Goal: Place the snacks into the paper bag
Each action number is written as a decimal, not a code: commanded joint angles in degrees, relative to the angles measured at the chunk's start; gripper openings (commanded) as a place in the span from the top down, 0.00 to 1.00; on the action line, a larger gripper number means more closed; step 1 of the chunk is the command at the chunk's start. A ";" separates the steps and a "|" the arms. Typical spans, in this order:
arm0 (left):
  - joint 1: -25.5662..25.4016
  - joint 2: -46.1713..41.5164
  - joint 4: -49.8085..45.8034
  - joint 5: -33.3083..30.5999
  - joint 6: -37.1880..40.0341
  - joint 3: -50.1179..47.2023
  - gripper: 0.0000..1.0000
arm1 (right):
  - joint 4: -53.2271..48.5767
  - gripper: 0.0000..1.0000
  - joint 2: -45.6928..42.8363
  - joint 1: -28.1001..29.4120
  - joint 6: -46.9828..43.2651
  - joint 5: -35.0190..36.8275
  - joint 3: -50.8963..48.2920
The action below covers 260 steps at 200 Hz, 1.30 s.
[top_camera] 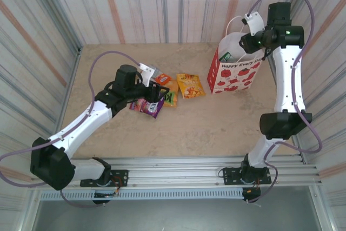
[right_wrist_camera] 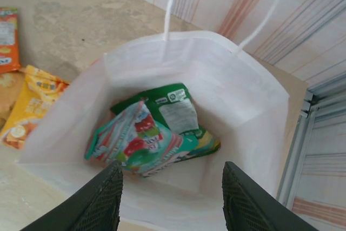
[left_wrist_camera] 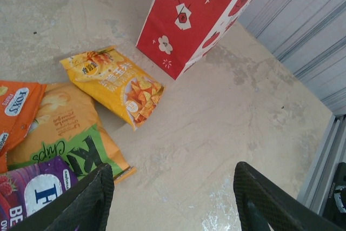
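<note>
- The paper bag (top_camera: 238,74) stands upright on the table (top_camera: 205,128), toward its far right corner. Its mouth is open and its white handles (right_wrist_camera: 221,4) loop upward. Red apples and "Happy Every" show on the white front, and the narrow side is red.
- On the bag's floor lie a teal packet (right_wrist_camera: 135,142) and a green packet (right_wrist_camera: 175,112), the teal one partly over the green.
- The right gripper (right_wrist_camera: 170,198) hangs directly above the bag's mouth, its fingers spread apart with nothing between them.
- Four more snacks lie flat on the table left of the bag. A yellow packet (left_wrist_camera: 116,82) is nearest it, then an orange packet (top_camera: 164,81) and an orange-and-green packet (left_wrist_camera: 65,139). A purple packet (top_camera: 147,105) lies farthest from the bag, and these last three overlap.
- The left gripper (left_wrist_camera: 173,198) is high over the end of that cluster away from the bag, jaws apart with bare table between them. One finger is well above the purple packet, not touching it.
- The table is pale beige and mottled like stone, with whitish scuffs and darker smudges around the bag's foot.
- Corrugated walls (top_camera: 162,4), white with grey and reddish stripes, close in behind the bag and along both sides.
- A metal rail (top_camera: 178,169) runs along the table edge opposite the bag and carries both arm bases.
</note>
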 commanded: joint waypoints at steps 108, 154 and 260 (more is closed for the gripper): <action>6.42 8.13 -11.32 1.98 -13.66 -0.02 0.39 | 14.28 0.43 -27.70 12.21 21.12 -5.91 -32.13; 12.37 9.80 -11.86 1.29 -12.03 -0.13 0.38 | 18.55 0.42 -30.81 20.85 32.35 -3.55 -42.51; 22.51 25.88 -9.42 0.66 -11.94 5.37 0.40 | 48.01 0.38 -20.78 42.77 64.22 -0.92 -62.53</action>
